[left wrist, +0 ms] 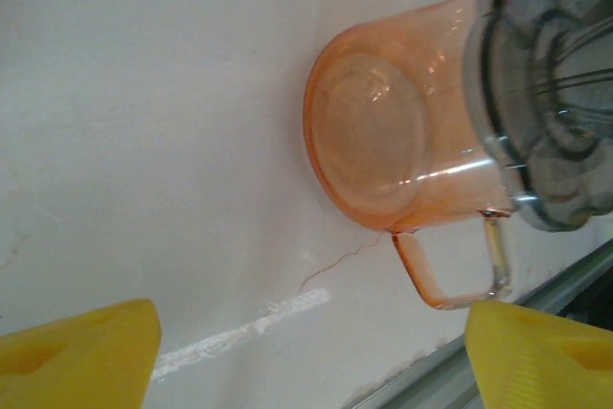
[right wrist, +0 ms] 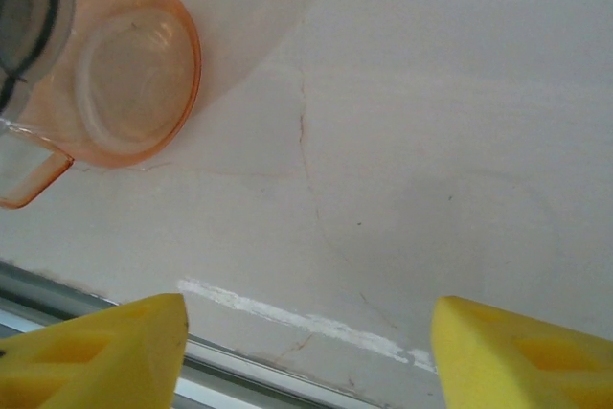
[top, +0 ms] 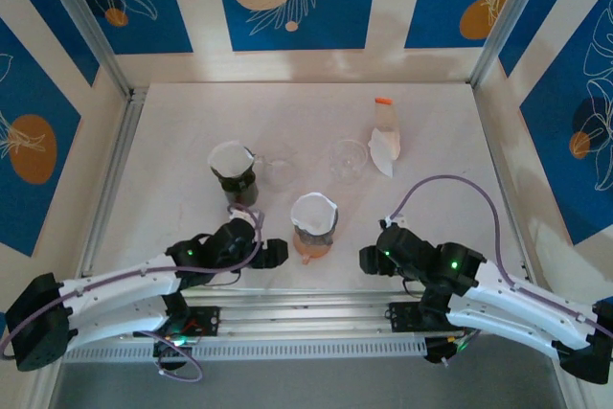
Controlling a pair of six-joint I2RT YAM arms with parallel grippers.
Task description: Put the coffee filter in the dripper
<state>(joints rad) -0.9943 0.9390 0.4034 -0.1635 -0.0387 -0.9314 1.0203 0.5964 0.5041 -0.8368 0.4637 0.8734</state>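
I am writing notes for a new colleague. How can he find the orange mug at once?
Go to the near edge of the white table, at its middle. There stands the orange mug, a white paper filter on top. Only it is see-through orange: the other mug is dark, the glasses clear.

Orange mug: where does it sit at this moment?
In the top view the orange mug stands near the front edge of the table, between the left pincer and the right pincer, with a filter-lined dripper on top.
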